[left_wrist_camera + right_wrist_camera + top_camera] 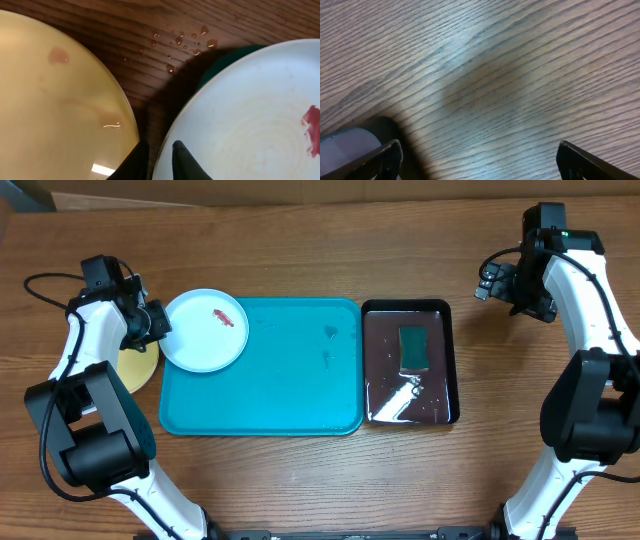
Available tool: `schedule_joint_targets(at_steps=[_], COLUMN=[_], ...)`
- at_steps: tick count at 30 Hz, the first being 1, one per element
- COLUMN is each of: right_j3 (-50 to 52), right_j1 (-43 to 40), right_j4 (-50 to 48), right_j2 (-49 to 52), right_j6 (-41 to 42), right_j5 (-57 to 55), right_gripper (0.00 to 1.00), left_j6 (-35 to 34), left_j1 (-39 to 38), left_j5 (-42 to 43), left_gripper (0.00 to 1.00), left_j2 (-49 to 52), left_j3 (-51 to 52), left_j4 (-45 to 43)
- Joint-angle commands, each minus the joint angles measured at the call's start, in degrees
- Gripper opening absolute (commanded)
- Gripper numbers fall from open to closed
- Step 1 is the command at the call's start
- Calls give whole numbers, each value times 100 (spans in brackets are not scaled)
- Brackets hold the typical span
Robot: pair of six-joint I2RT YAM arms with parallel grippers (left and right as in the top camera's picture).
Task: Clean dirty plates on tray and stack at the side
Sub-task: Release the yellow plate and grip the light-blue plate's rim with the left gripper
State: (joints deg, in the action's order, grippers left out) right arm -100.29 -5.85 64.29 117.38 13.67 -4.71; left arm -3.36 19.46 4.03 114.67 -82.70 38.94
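Rim of white plate (200, 340) pinched by L gripper (160, 146).

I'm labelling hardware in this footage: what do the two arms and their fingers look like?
The left arm and right arm have white shells, black joints and black fingers. Black cables loop alongside. A green light sits on the right arm.

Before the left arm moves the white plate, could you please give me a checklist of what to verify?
1. Left claw straddles the white plate rim: ok.
2. Grip fully closed on that rim: cannot tell.
3. White plate clean: not ok, red smear on it.
4. Yellow plate lies at the side, ready for stacking: ok.
5. Right claw open, away from both plates: ok.
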Motion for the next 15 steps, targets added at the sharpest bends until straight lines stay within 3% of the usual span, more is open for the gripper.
schedule_joint_targets(at_steps=[1, 15], right_j3=[-94, -94], right_j1=[20, 20], right_j4=[-17, -17], right_j2=[-31, -31], right_j6=[24, 24], right_j5=[-15, -17], right_gripper=[100, 100], left_j6=[85, 83], left_j1=[-42, -81], left_j5=[22, 17], left_gripper=[20, 22], left_j2=[72, 131], left_j3=[-120, -94], left_j4=[-20, -24])
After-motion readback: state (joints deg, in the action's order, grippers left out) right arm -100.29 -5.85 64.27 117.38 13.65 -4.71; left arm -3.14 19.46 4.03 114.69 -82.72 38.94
